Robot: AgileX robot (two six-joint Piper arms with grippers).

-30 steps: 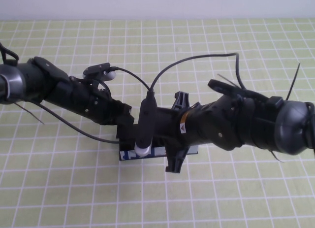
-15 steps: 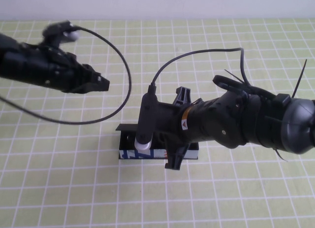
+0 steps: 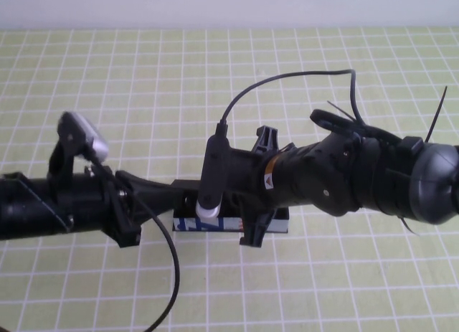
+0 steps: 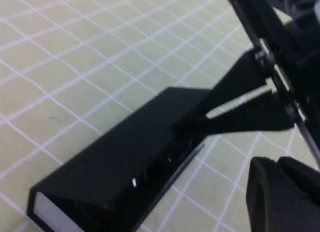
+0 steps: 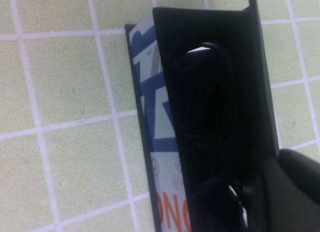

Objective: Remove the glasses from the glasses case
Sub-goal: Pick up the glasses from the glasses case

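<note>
Black rectangular glasses case (image 3: 231, 219), with a white front side printed in blue and red, is set near the middle of a yellow-green tablecloth with a white grid (image 3: 301, 74). The box is shown open in the right wrist view, its black interior exposed.

Black plastic-framed glasses (image 5: 210, 137) with dark squarish lenses are seen lying inside the case, lengthwise within its black walls. Only that view shows them; in the high view they are hidden under the right arm.

Left gripper (image 3: 161, 197): a black pincer reaching in well above the table from the robot's left side, its tip in the air near the left end of the case. In the left wrist view the right gripper's fingers (image 4: 240, 119) are seen converging to a point at the edge of the flat black lid (image 4: 135, 142), which is tilted.

Right gripper (image 3: 259, 196): a black pincer held directly above the case, reached in from the robot's right side. Its two fingers are closed. A black part of it enters the lower corner of the right wrist view, over the case interior. The edge of the lid is gripped.

A black cable (image 3: 287, 77) arches above the right arm.
</note>
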